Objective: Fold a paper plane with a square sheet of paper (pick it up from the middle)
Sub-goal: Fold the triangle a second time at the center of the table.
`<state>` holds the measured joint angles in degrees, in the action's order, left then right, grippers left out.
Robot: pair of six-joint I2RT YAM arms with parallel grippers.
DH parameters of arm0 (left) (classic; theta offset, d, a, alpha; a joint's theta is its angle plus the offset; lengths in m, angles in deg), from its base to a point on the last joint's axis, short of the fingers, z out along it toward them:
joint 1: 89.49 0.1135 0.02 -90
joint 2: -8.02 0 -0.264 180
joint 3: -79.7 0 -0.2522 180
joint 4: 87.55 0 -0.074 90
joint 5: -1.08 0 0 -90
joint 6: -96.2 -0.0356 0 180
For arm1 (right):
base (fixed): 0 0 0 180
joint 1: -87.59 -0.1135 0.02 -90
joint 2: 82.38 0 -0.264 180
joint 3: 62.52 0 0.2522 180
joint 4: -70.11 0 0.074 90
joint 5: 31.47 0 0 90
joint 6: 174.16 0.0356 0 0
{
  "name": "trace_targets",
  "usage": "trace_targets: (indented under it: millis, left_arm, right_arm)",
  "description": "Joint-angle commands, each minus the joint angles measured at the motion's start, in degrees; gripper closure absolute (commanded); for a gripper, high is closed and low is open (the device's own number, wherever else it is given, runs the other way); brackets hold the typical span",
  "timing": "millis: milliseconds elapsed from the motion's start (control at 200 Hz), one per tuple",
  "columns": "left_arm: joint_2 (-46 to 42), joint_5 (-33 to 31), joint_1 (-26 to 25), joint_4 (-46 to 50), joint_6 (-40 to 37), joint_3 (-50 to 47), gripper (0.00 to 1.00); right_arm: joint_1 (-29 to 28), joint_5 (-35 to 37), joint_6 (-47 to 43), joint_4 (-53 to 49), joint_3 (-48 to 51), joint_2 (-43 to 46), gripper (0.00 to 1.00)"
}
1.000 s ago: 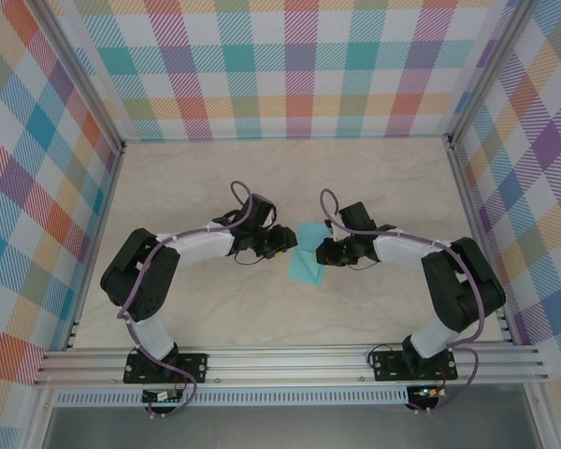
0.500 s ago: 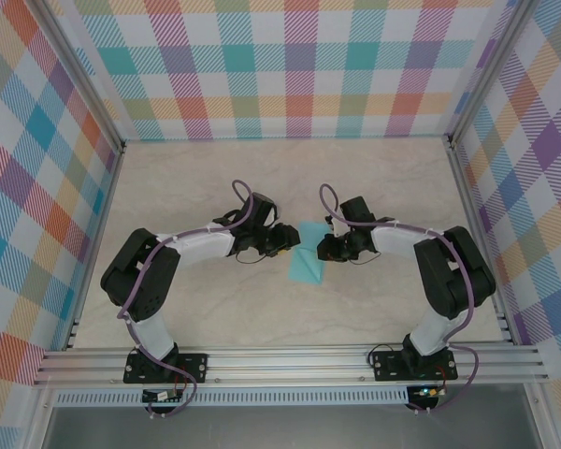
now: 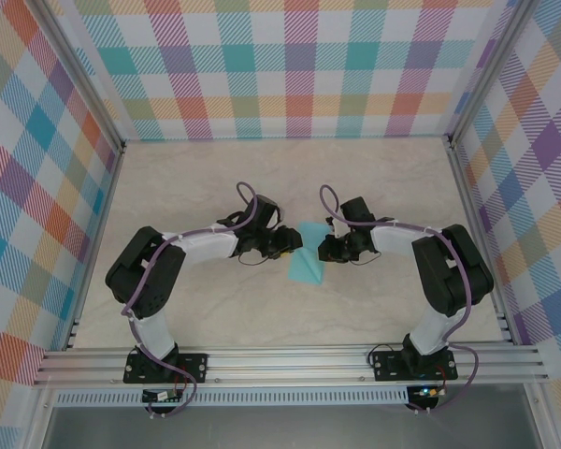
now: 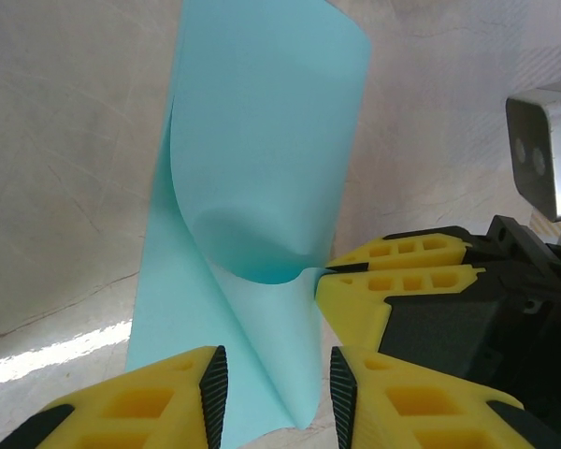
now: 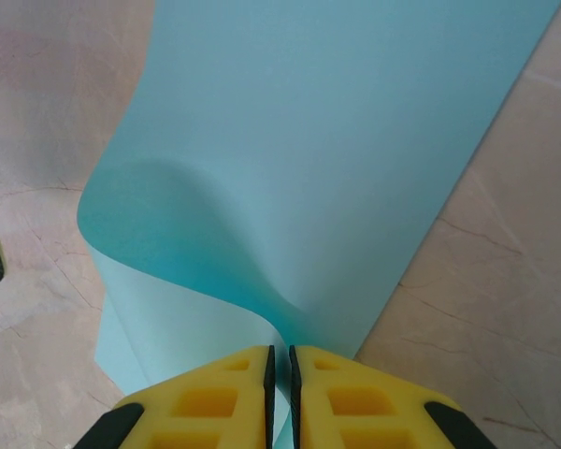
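Note:
The square sheet of paper point(image 3: 307, 258) is light teal and lies mid-table, one side curled up and over into a loose fold point(image 4: 262, 168). My right gripper point(image 5: 280, 360) is shut on the raised edge of that fold, which also shows from the left wrist point(image 4: 329, 272). From the opposite side, my left gripper point(image 4: 271, 383) is open, its black pads on either side of the paper's near corner with gaps on both sides. From above, the left gripper point(image 3: 292, 244) and right gripper point(image 3: 323, 249) face each other across the sheet.
The beige marble-patterned tabletop point(image 3: 215, 187) is boxed in by plaid walls point(image 3: 299, 65) on three sides. An aluminium rail point(image 3: 290, 360) runs along the near edge by the arm bases.
The left gripper has crept slightly right toward the paper, its jaws narrowing a little. The right arm's elbow has swung inward. The right gripper keeps its hold and the sheet stays put.

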<state>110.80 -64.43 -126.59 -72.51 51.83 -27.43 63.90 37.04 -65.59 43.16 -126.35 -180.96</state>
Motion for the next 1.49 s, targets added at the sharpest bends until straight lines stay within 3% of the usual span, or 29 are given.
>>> trace_targets:
  millis: [0, 450, 875, 1490]
  left_arm:
    - [1.03, 0.86, -0.68, -0.84, 0.07, 1.62, 0.64]
    - [1.46, 1.44, -1.10, -0.93, 0.21, 2.39, 0.65]
    - [3.08, 3.49, -1.75, -2.10, 1.58, 4.16, 0.80]
    - [6.16, 4.35, -2.44, -3.16, 2.20, 5.88, 0.80]
  right_arm:
    - [0.48, 0.95, -0.73, -1.43, -1.34, -1.10, 0.85]
    - [0.48, 1.11, -0.64, -1.58, -1.89, -2.28, 0.85]
    - [0.48, 0.58, -0.99, -2.74, -3.15, -2.00, 0.88]
    - [0.57, 2.42, -1.40, -4.16, -3.11, -1.69, 0.90]
